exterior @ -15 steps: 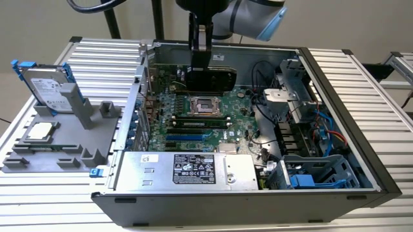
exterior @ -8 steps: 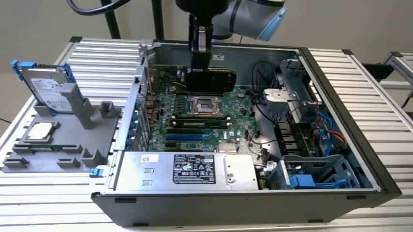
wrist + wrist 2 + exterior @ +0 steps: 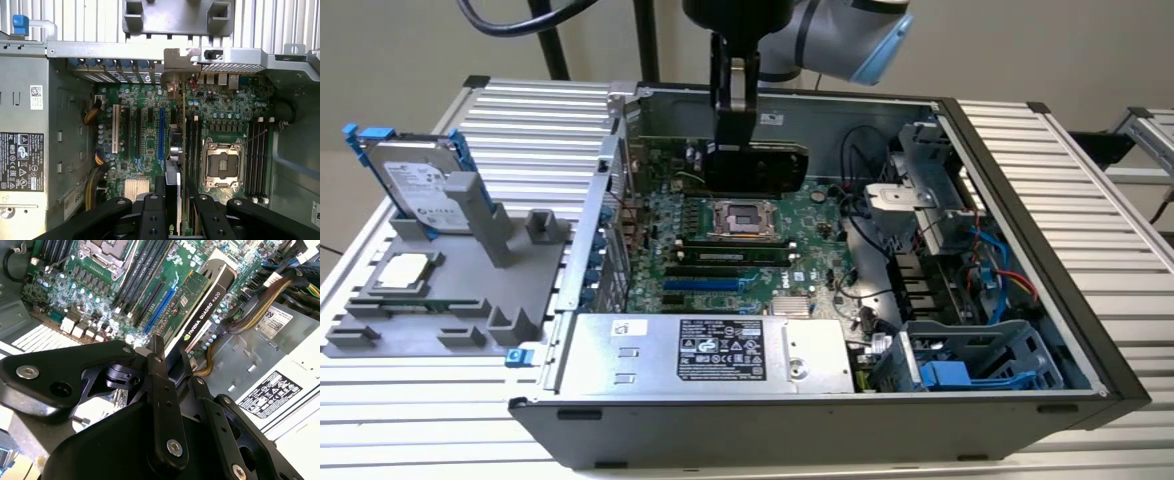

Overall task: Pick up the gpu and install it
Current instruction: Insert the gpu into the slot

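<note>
One black gripper | clamped on the gpu, a thin card with black face and green back | gpu upright on edge above green motherboard, beside its silver square processor socket

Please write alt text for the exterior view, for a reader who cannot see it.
The jaws of the arm hold the gpu upright over the motherboard inside an open computer case. On the exterior view's left, a hard drive stands in a grey holder.

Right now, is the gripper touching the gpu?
Touching. In the second wrist view the gripper pinches the gpu by its edge, with no gap between them.
</note>
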### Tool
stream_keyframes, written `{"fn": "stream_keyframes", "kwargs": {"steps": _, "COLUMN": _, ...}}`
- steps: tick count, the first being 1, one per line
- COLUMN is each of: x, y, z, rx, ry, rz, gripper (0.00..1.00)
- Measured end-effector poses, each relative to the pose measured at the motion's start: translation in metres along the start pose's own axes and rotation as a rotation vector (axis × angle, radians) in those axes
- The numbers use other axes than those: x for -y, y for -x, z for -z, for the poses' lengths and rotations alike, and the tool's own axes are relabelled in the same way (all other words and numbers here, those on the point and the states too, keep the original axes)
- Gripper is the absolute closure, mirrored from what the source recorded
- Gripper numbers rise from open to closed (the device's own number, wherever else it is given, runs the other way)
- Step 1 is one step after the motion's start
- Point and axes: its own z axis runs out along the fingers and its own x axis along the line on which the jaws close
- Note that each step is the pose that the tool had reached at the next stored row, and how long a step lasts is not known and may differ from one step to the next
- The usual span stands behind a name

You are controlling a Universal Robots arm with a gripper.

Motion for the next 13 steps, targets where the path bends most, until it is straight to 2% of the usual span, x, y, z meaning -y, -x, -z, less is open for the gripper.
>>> {"fn": "stream_keyframes", "kwargs": {"steps": 13, "x": 0.0000, "y": -0.0001, "z": -0.0035, "rx": 0.0000, "ry": -0.0001, "rz": 0.000, "gripper": 1.00}}
